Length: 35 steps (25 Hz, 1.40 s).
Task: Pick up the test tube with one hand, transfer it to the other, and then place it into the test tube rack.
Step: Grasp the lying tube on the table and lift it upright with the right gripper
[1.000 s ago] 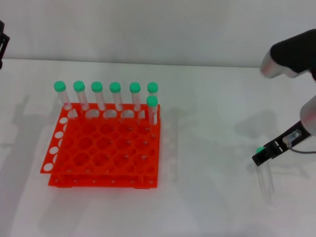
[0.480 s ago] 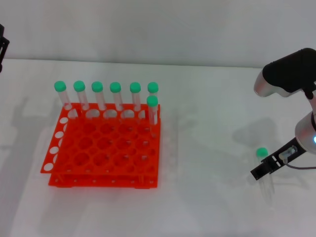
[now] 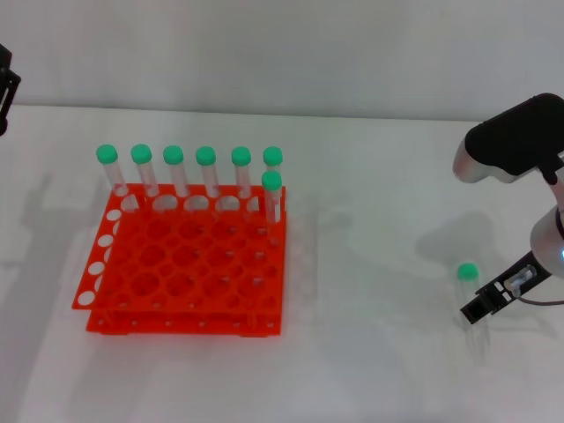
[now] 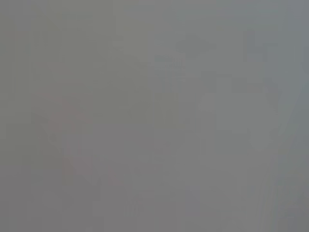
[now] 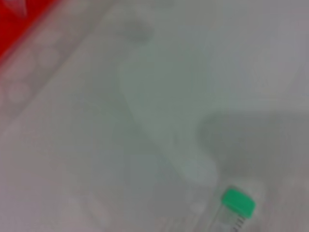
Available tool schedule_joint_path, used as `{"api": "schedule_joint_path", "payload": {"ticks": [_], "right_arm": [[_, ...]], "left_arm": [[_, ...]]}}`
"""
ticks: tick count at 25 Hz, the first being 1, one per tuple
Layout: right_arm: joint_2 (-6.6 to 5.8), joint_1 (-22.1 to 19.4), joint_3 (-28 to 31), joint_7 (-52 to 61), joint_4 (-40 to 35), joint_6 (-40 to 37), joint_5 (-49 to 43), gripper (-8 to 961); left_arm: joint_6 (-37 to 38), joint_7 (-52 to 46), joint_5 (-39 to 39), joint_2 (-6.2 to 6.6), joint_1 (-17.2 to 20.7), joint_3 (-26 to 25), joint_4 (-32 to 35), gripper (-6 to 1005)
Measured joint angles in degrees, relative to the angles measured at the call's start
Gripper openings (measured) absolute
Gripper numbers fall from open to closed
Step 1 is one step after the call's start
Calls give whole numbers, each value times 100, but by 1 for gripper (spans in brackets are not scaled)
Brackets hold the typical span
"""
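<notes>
the test tube (image 3: 471, 300) lies on the white bench (image 3: 379, 264), green cap away from the robot, far right of the test tube rack (image 3: 185, 264). the right gripper (image 3: 483, 304) sits over the tube's middle; whether its fingers are pinching it cannot be told. the left gripper (image 3: 5, 84) is parked at the far left edge.

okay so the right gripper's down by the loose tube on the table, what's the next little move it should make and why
Probably close the right gripper on the test tube and lift. In the head view the tube lies on the white table far from the test tube rack, and the gripper sits across its body just below the green cap. Whether the fingers already pinch it cannot be told, so confirm the grip first.
</notes>
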Motion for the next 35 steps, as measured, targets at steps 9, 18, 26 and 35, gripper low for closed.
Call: {"api": "schedule_joint_path", "payload": {"ticks": [9, 18, 26, 35], "right_arm": [[-4, 17, -2, -65, 42, 20, -4, 641], [5, 153, -222, -148, 219, 1, -10, 609], [3, 391, -261, -196, 628, -11, -20, 570], [-9, 573, -200, -307, 945, 50, 13, 347]], "left_arm": [[0, -3, -32, 0, 71, -3, 34, 882], [1, -4, -39, 9, 76, -13, 22, 881], [-1, -4, -41, 6, 81, -11, 19, 880], [-1, -4, -41, 0, 66, -11, 11, 879]]}}
